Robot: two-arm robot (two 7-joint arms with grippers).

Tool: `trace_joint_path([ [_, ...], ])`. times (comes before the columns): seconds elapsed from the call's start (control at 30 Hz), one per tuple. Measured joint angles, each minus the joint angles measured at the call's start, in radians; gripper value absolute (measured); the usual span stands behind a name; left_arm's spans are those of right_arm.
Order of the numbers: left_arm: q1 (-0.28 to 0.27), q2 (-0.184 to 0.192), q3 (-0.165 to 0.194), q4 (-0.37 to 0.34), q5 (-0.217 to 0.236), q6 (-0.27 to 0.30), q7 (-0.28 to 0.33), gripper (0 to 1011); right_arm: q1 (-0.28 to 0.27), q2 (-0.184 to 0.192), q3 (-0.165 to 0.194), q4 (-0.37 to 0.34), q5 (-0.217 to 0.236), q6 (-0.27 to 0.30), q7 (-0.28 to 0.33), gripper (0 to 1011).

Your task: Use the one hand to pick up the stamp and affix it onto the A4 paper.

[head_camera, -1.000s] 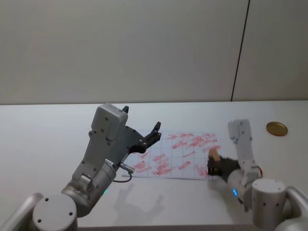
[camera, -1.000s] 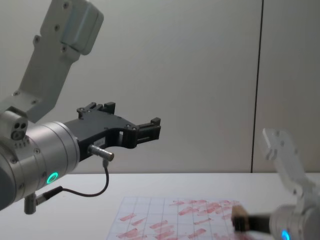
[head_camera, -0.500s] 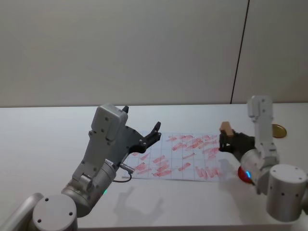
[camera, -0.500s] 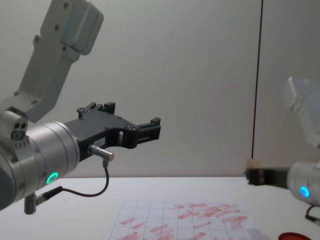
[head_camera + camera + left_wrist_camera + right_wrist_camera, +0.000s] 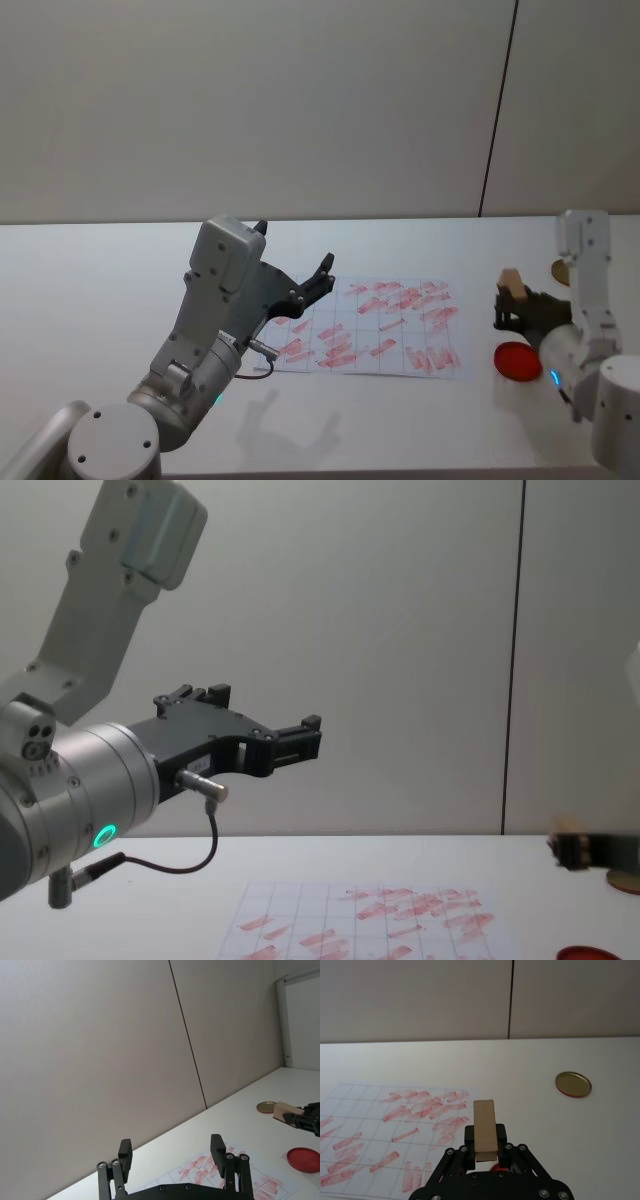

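while the right gripper [image 5: 512,303] holds its jaws closed on the stamp [image 5: 511,283] above the red ink pad [image 5: 517,360], at three o'clock of the a4 paper [image 5: 370,322], it should press down squarely, and the left gripper [image 5: 322,274] hangs parted, empty.

The left pincer [image 5: 322,272] is held raised over the near-left part of the A4 paper [image 5: 420,330], so that corner is blocked from above. Open counter [image 5: 100,290] is seen left of the sheet; the red ink pad [image 5: 517,360] and gold disc [image 5: 573,1083] crowd the right.
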Motion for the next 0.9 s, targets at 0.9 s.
trace_joint_path([
  [0.9, 0.000, 0.000, 0.000, 0.000, 0.000, 0.000, 0.000, 993, -0.003, 0.017, 0.023, 0.166, -0.023, -0.026, 0.020, 220],
])
